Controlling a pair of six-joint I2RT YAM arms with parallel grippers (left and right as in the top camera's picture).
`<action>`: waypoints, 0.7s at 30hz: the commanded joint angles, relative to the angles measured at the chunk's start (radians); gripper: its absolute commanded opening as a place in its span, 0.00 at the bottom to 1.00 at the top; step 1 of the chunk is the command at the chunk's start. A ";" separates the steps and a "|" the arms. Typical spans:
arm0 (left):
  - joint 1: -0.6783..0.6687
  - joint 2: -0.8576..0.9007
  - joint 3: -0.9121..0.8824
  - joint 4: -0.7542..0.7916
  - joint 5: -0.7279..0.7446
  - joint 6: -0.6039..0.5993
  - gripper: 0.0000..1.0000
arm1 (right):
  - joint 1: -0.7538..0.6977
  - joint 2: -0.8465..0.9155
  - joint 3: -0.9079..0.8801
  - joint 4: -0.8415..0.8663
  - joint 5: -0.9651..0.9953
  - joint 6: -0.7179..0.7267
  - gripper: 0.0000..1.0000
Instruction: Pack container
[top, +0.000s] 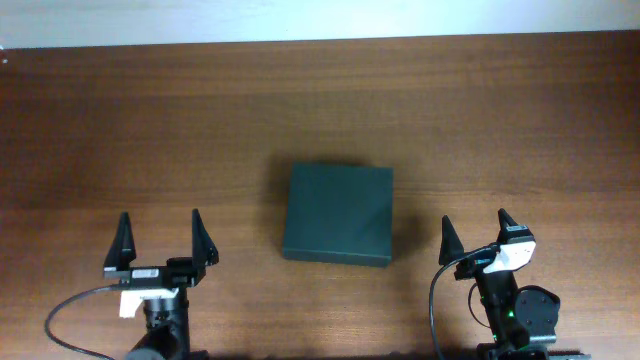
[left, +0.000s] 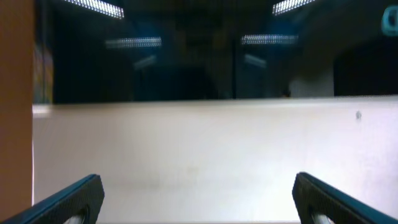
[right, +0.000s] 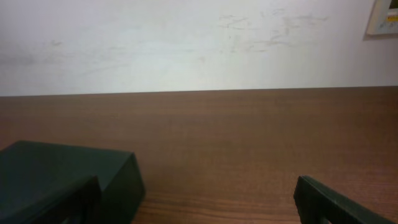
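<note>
Container (top: 338, 214) sits flat on the wooden counter (top: 150, 110), roughly mid-counter, lid closed, dark green-black top face up. Nothing is on it and nothing touches it. It lies between the two arms and ahead of them, somewhat closer to the right one.

Left end effector (top: 160, 225): jaws spread wide, nothing between them, moving near the counter's near edge, well apart from the container. In the left wrist view only the finger (left: 74, 199) tips show at the bottom corners, far apart. The camera faces a pale wall (left: 199, 155) with dark glass (left: 186, 56) above, and the container is not in that view.

Right end effector (top: 475, 228): jaws also spread, empty, near the container's near-right corner but not touching it. In the right wrist view the container (right: 62, 174) sits at lower left, partly behind the left finger, with bare counter (right: 249, 137) ahead and a white wall (right: 186, 43) beyond.

A black cable (top: 60, 315) loops beside the left arm's base, and another (top: 435, 300) runs beside the right arm.
</note>
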 joint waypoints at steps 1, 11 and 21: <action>0.006 -0.009 -0.007 -0.067 0.014 0.005 1.00 | 0.008 -0.012 -0.005 -0.008 0.008 0.004 0.99; 0.006 -0.009 -0.007 -0.312 0.015 0.005 0.99 | 0.008 -0.012 -0.005 -0.008 0.008 0.004 0.99; 0.006 -0.009 -0.007 -0.481 0.014 0.005 0.99 | 0.008 -0.012 -0.005 -0.008 0.008 0.004 0.99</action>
